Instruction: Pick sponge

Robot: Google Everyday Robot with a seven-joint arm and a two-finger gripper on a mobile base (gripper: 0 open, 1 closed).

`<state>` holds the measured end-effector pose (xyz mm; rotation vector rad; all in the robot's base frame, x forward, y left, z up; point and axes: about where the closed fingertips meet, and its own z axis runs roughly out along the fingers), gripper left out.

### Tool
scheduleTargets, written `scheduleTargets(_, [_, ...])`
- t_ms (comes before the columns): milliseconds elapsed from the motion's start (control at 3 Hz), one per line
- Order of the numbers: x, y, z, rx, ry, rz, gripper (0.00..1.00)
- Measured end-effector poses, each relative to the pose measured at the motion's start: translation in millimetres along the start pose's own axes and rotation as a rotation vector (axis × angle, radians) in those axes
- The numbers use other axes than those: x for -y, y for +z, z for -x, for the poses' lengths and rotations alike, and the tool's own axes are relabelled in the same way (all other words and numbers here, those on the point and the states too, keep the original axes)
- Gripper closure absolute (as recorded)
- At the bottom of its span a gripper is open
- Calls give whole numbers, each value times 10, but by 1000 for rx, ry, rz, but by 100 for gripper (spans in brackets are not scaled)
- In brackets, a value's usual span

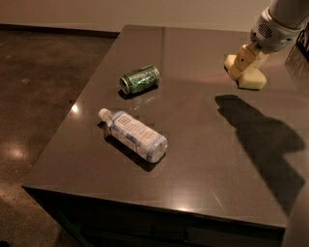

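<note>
Holding the sponge [253,80] clamped in my gripper [243,71] at upper right, above the table [203,159]; green can [140,79] and water bottle [135,135] lie left of centre.

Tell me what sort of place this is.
Probably an indoor break room or lab: a dark glossy counter, polished concrete floor, plain wall. The tool holds the sponge above the counter's far right corner.

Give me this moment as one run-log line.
gripper: over far right of dark table, jaws shut on pale yellow foam sponge | sponge: off tabletop | green metal can, clear plastic bottle: lying mid-table
</note>
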<state>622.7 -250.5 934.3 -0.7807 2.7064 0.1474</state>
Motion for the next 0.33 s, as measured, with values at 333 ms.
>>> scheduleTargets(333, [12, 23, 35, 9, -2, -3, 100])
